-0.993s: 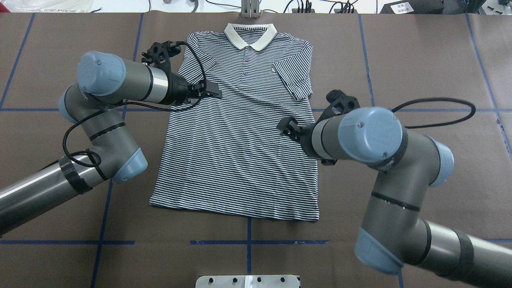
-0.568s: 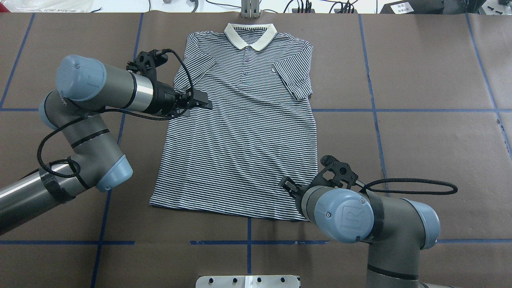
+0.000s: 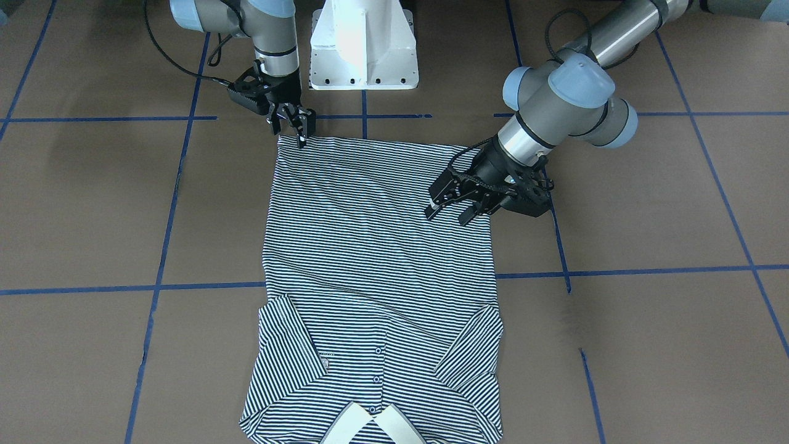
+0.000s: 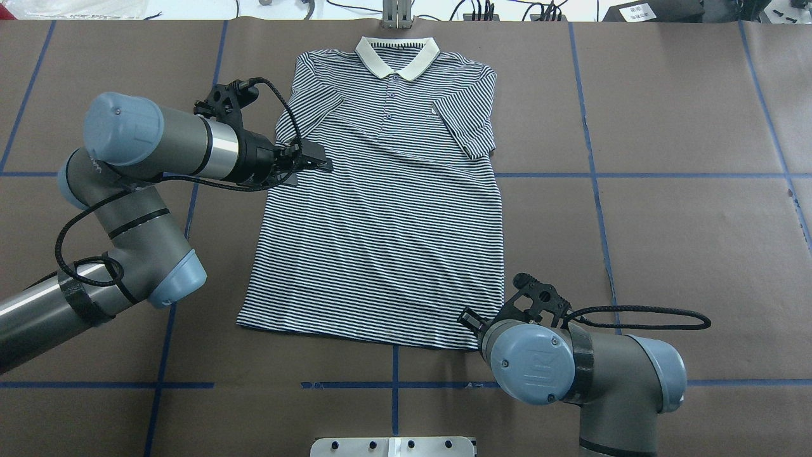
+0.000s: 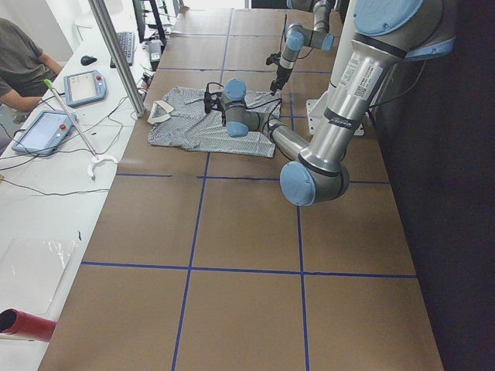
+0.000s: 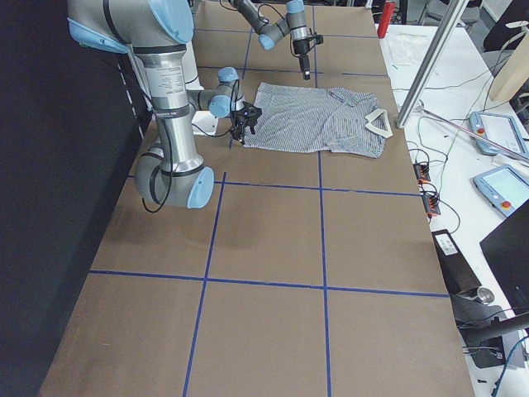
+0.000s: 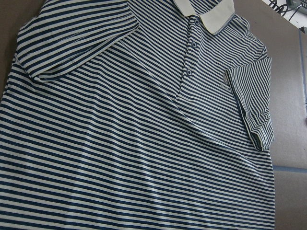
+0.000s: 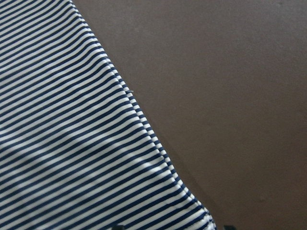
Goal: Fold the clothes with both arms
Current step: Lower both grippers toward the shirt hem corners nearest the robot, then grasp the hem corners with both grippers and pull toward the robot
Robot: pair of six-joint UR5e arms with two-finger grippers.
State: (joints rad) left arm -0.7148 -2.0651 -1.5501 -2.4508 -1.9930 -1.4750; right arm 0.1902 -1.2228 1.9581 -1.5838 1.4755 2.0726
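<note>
Navy-and-white striped polo shirt lies flat, long axis 12-to-6 from overhead, right black two-finger gripper spread over its 5 o'clock hem corner, left black gripper spread at 10 o'clock.

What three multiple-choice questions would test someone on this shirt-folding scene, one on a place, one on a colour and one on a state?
1. Where is the right end effector relative to the polo shirt?
A. over the chest logo
B. at a hem corner
C. on bare table, far from the shirt

2. What colour is the collar?
A. cream
B. red
C. green

3. What state is the left end effector in?
A. shut on a button
B. shut on nothing
C. open

Answers:
1 B: the right wrist view shows the striped corner between its fingertips.
2 A: the overhead view shows it plain cream against the navy-and-white stripes.
3 C: the front-facing view shows its fingers spread over the shirt's side edge.
</note>
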